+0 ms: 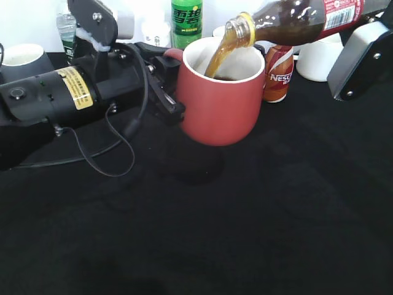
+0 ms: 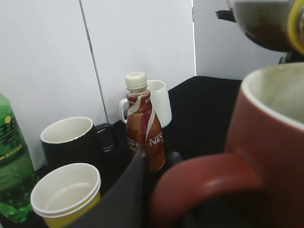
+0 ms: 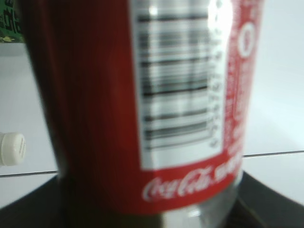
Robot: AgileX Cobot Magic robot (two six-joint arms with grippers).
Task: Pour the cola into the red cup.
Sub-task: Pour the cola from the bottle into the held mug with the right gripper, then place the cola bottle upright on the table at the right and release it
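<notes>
Step in hand: I am pouring; a brown stream runs from the mouth of the cola bottle [image 1: 295,18] into the red cup [image 1: 222,92], at upper centre of the exterior view.
Cola: the bottle lies nearly level along the top right edge of that view, neck pointing left, its yellowish ring just above the cup's rim. My right wrist view is filled with its red label [image 3: 190,95], blurred.
Red cup: it sits centre-top in the exterior view, appearing lifted off the black table [image 1: 245,233], a shadow under it; I cannot be sure of the gap. Its handle [image 2: 204,183] fills the lower right of my left wrist view.
Left gripper [image 1: 167,86]: closed on the cup's handle, one dark finger [image 2: 126,199] showing beside the loop.
Right gripper: only its housing [image 1: 362,58] shows at upper right; I judge it clamped on the bottle, since the bottle hangs there tilted, but the fingers are hidden.
Doing it well: I would hold the tilt steady so the stream lands mid-cup, not on the near rim, and keep the cup level.
Fill level: dark liquid shows low inside; there is room left, I think.
Risk: the Nescafe bottle [image 1: 277,72] stands just behind the cup, and a white mug [image 1: 319,58] beyond it; a swing of the bottle could splash or knock them.
</notes>
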